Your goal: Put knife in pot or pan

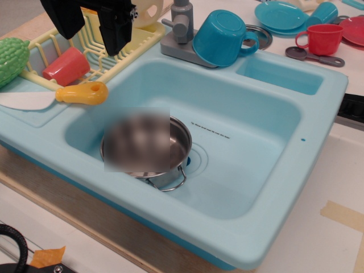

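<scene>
The knife (57,96) lies flat on the sink's left ledge, with its white blade pointing left and its yellow-orange handle pointing right. The shiny steel pot (177,149) stands in the teal sink basin (250,148). Its left part is blurred, and one wire loop handle shows at the front. My black gripper (88,31) hangs above the dish rack, up and behind the knife's handle. Its two fingers (115,31) are apart with nothing between them. It does not touch the knife.
A yellow dish rack (122,51) holds a red cup (65,65), with a green corn toy (11,57) to its left. A grey faucet (181,25) and an upturned teal cup (222,37) stand behind the basin. Teal plates (281,16), another red cup (321,38) and a dark grey spoon (313,56) are at the back right.
</scene>
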